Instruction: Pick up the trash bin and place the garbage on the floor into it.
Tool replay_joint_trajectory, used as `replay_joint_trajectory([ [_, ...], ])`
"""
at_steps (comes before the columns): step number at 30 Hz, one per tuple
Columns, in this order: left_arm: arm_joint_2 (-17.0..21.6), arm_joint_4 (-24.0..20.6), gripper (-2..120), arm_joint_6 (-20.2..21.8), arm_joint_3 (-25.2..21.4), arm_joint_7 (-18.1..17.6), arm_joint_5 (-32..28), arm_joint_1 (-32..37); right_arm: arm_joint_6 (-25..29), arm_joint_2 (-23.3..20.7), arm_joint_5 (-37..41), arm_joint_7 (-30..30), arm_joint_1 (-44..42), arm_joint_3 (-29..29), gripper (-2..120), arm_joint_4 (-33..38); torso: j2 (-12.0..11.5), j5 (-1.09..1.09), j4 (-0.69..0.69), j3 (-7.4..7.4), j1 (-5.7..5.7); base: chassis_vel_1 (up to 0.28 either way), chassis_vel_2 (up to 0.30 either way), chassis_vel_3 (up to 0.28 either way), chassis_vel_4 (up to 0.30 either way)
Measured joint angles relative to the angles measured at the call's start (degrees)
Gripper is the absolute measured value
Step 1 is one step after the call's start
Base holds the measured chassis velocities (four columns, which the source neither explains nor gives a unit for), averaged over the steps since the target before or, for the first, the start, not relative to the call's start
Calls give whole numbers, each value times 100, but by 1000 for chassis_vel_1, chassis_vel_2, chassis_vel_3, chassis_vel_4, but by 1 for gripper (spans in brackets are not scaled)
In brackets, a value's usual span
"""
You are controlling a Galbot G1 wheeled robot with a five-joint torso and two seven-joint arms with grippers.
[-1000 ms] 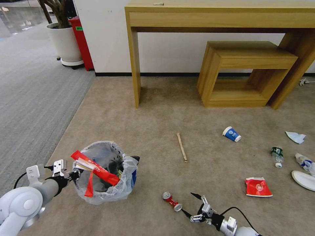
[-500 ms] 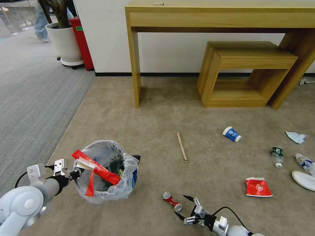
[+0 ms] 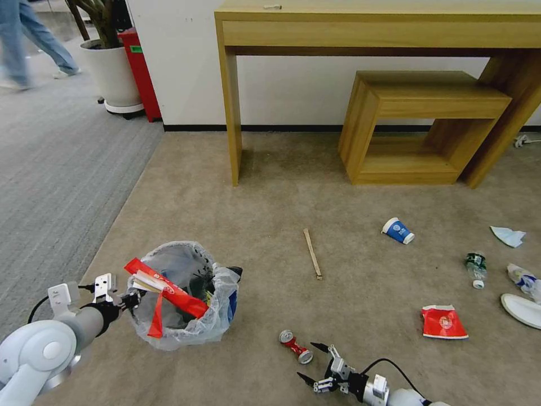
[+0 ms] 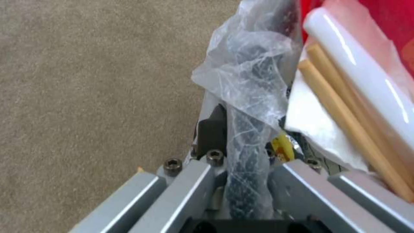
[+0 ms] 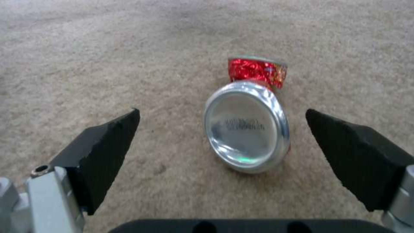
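crinkly-lined round trash bin [image 3: 180,299], crushed can [image 3: 296,345] on short-pile floor [image 3: 270,214]

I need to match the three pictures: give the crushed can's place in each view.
Head view: crushed can on the floor, just ahead of the open right gripper.
Left wrist view: not in it.
Right wrist view: can end-on, centred between the black fingertips.
Shared landmark: the right gripper's fingertips.

Beige carpet [image 3: 270,197], grey striped carpet [image 3: 56,169], red crushed can [image 5: 254,106] with silver end, blue-and-white paper cup [image 3: 398,230], red wrapper [image 3: 443,322], clear-lined black trash bin [image 3: 180,299], light-blue mask [image 3: 508,235]
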Motion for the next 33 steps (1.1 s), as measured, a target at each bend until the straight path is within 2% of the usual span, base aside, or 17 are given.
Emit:
replay_joint_trajectory([
  [20, 67, -19, 0, -10, 48, 14, -66, -22, 2, 369, 72, -109, 311, -12, 90, -674, 0, 0, 0, 0, 0, 0, 0, 0, 0],
  [28, 66, -10, 0, -22, 90, 16, -68, -63, 3, 468, 53, -81, 378, -17, 71, -722, 1, 0, 0, 0, 0, 0, 0, 0, 0],
  [31, 50, -2, 0, -33, 109, 23, -64, -64, 4, 506, 44, -73, 380, -33, 56, -730, 1, 0, 0, 0, 0, 0, 0, 0, 0],
  [32, 50, -2, 0, -33, 109, 23, -64, -64, 4, 506, 44, -73, 380, -33, 56, -730, 1, 0, 0, 0, 0, 0, 0, 0, 0],
  [33, 46, -2, 0, -34, 117, 26, -62, -66, 5, 519, 41, -71, 386, -41, 52, -729, 0, 0, 0, 0, 0, 0, 0, 0, 0],
])
